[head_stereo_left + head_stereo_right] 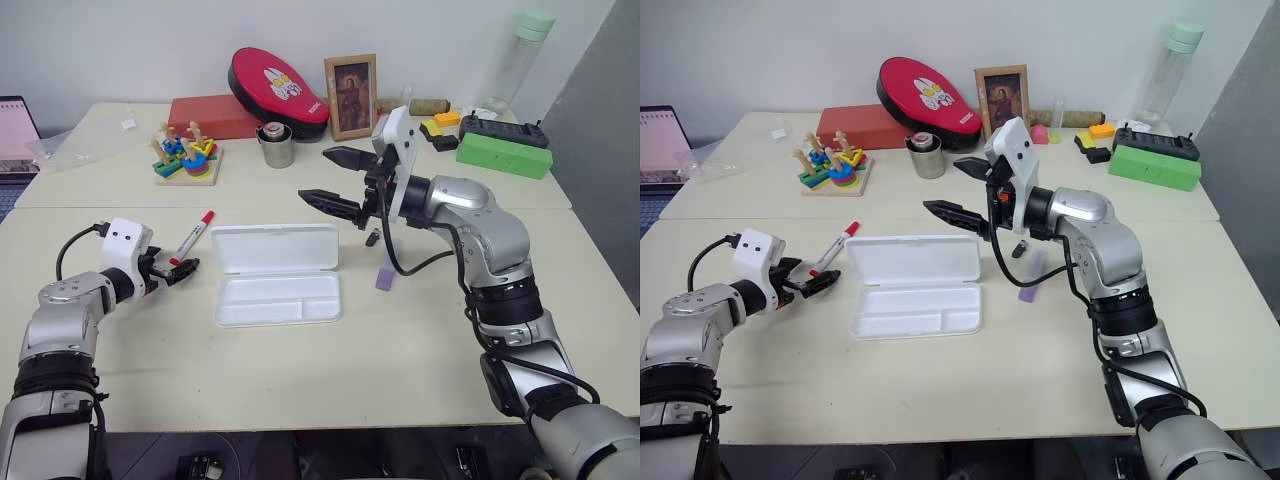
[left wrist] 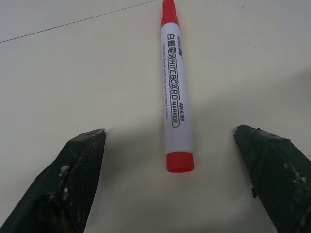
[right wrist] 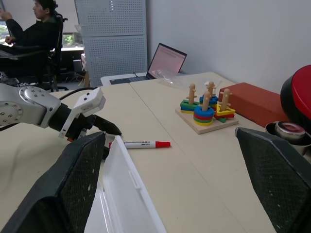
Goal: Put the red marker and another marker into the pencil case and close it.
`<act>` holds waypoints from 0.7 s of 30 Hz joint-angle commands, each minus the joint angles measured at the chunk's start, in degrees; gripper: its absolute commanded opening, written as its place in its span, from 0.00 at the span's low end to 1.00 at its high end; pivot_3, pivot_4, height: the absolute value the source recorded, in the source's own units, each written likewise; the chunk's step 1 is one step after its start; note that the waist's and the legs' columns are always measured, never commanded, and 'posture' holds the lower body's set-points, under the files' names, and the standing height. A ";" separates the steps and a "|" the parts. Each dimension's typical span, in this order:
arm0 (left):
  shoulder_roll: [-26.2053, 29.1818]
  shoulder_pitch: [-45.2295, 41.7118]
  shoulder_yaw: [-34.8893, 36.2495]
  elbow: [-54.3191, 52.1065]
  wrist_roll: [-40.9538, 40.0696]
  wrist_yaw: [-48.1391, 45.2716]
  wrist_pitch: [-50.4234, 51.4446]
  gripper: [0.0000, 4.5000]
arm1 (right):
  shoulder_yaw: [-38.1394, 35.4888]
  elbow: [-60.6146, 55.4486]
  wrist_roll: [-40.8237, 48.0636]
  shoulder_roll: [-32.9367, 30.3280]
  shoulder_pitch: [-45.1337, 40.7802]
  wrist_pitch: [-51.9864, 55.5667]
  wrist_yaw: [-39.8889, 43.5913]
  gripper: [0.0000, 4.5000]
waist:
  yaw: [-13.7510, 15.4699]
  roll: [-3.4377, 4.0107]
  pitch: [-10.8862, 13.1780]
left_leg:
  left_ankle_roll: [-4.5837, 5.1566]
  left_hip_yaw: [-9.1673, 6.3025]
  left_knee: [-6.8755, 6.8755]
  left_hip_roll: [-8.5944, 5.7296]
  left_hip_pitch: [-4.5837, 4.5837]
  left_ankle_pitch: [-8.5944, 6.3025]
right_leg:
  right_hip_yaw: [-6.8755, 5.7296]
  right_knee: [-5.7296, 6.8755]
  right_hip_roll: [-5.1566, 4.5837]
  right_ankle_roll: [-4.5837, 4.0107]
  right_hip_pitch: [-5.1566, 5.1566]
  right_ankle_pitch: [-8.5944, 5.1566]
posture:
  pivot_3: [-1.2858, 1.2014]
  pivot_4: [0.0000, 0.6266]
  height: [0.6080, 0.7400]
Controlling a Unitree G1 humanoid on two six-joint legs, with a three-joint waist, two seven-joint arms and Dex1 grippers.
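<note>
since the left gripper [image 1: 183, 270] is spread wide at the red marker [image 1: 193, 237] mid-left, pinch its middle; right gripper [image 1: 337, 182] is spread too.

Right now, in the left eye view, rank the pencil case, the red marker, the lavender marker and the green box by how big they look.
1. pencil case, open, largest.
2. green box, though it sits farther back, so it may be bigger than it looks.
3. red marker.
4. lavender marker, smallest.

A wooden stacking toy [image 1: 186, 155], metal cup [image 1: 276, 144], framed picture [image 1: 351, 96] and green box [image 1: 504, 155] stand behind.
</note>
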 commanded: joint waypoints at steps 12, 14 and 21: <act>-1.93 0.26 0.47 -0.13 0.77 -0.57 -0.12 0.39 | 0.02 -1.51 1.36 0.10 -1.09 -1.31 0.87 1.00 | 0.00 0.00 0.00 | 0.01 -0.01 0.04 0.00 0.07 0.01 | 0.01 0.06 0.00 0.00 0.04 0.00 | 0.52 0.24 1.00; -2.20 0.50 0.62 -0.19 0.79 -0.19 -0.27 0.31 | 0.25 -2.01 1.52 0.00 -0.74 -1.11 1.27 1.00 | 0.00 0.00 0.00 | 0.01 -0.01 0.04 0.00 0.08 0.01 | 0.01 0.06 0.00 0.00 0.05 0.00 | 0.52 0.24 1.00; -3.86 0.83 2.27 0.74 0.83 3.31 -1.72 0.10 | 0.13 -2.54 2.02 -0.73 -0.31 -0.87 2.16 1.00 | 0.00 0.01 0.00 | 0.01 -0.01 0.04 0.00 0.10 0.01 | 0.01 0.07 0.00 0.00 0.06 0.00 | 0.52 0.24 1.00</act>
